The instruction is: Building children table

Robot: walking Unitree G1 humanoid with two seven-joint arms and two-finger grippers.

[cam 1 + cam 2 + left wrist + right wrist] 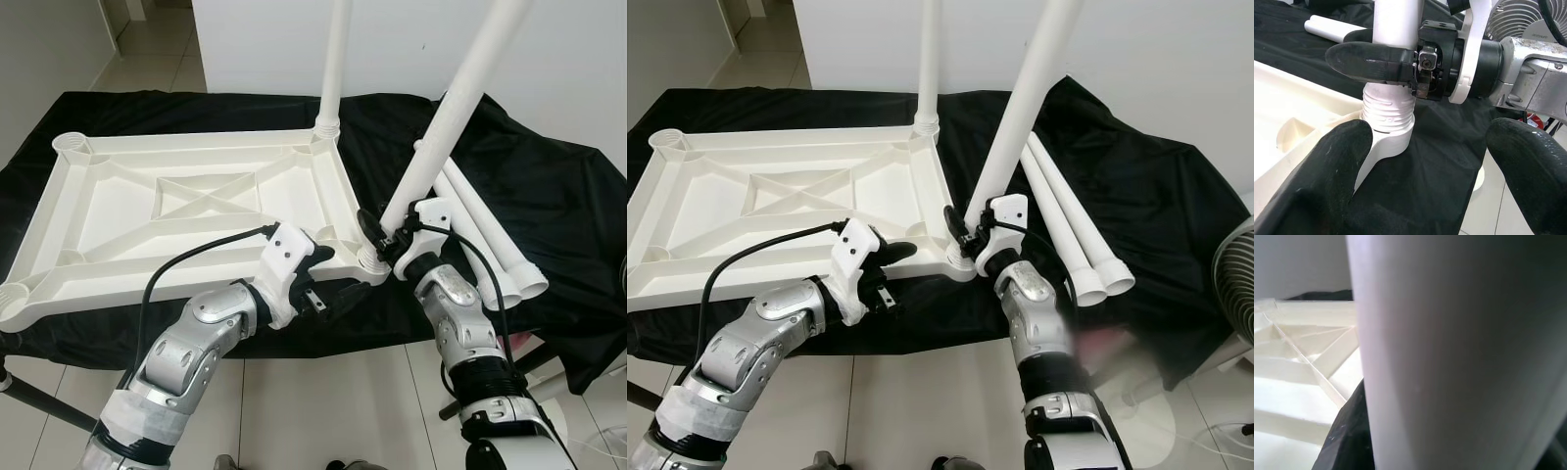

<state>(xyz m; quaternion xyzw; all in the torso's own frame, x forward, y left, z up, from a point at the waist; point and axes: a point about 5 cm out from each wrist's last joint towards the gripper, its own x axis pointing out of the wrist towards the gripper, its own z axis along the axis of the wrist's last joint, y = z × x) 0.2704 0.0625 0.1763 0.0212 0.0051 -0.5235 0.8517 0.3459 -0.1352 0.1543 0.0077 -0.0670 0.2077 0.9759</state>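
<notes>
The white table top [127,211] lies upside down on a black cloth. One white leg [333,69] stands upright in its far right corner socket. A second leg [456,108] leans to the right, its threaded end [1388,110] seated in the near right corner socket [370,262]. My right gripper [382,233] is shut on this leaning leg just above the socket. My left gripper [333,277] is open at the top's near edge, just left of that socket, with its fingers [1327,166] spread on either side and nothing between them.
Two spare white legs [490,235] lie on the cloth [558,196] to the right of the top. A white fan [1234,284] stands on the tiled floor at the right. A white wall is behind the table.
</notes>
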